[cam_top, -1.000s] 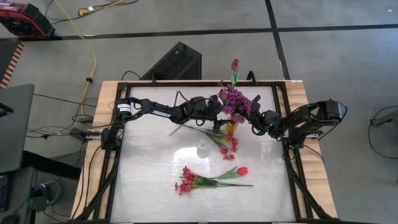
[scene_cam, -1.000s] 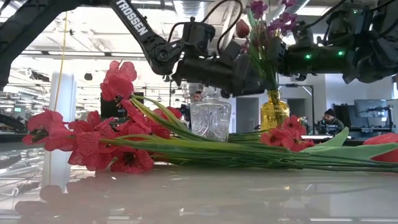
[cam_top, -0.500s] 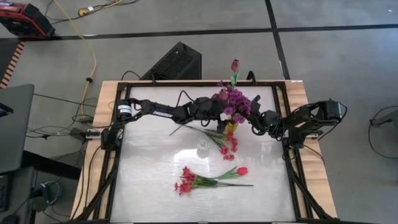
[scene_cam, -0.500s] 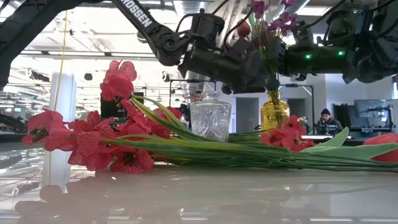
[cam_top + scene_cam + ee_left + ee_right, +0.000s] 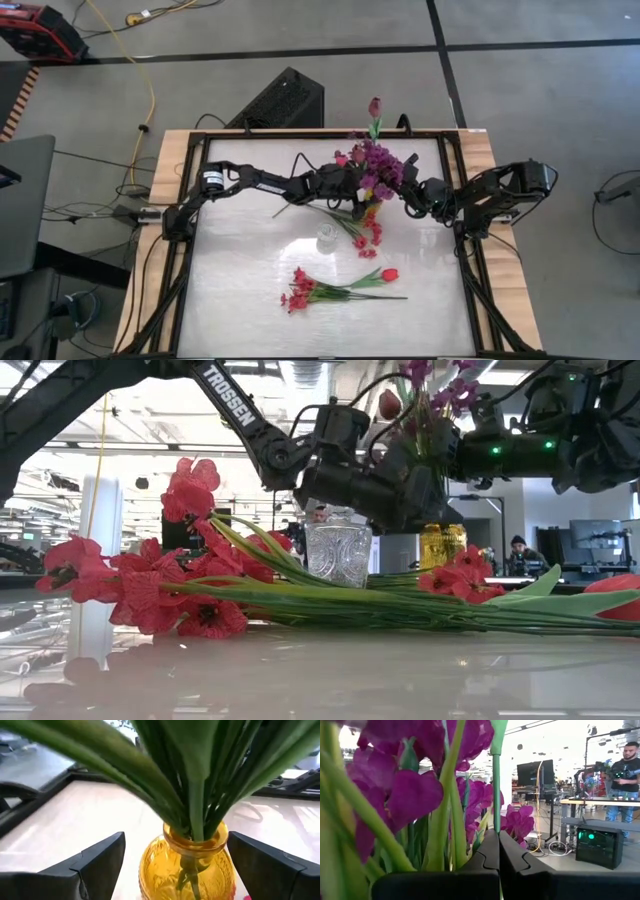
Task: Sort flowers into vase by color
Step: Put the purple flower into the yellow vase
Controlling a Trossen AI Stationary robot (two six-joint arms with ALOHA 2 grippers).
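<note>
A yellow glass vase (image 5: 371,207) (image 5: 186,870) stands on its base near the table's far edge and holds purple flowers (image 5: 376,163) (image 5: 415,795) and a tall dark-red tulip bud (image 5: 376,105) (image 5: 389,404). My left gripper (image 5: 356,197) (image 5: 180,865) is open, with one finger on either side of the vase's neck and a gap showing only on the left side. My right gripper (image 5: 405,195) (image 5: 498,832) is shut on a green stalk above the vase. A clear glass vase (image 5: 326,238) (image 5: 338,550) stands empty. Red sprays (image 5: 365,232) (image 5: 298,291) and a red tulip (image 5: 389,274) lie flat on the table. My right gripper pinches one thin green stalk (image 5: 496,815) between its two fingers. It comes level from the table's right side, with the fingers across the stalk. The stalk stands upright among the purple flowers; its lower part is hidden behind the fingers.
The table's left half (image 5: 235,250) has free room. A dark frame rail (image 5: 470,270) runs along the table's sides. A black box (image 5: 285,100) sits on the floor beyond the far edge. A person (image 5: 625,765) stands far off in the room.
My left gripper has moved toward the table's right and down, up to the yellow vase, so that its open fingers now stand on either side of the neck. The right gripper and the flowers have stayed where they were.
</note>
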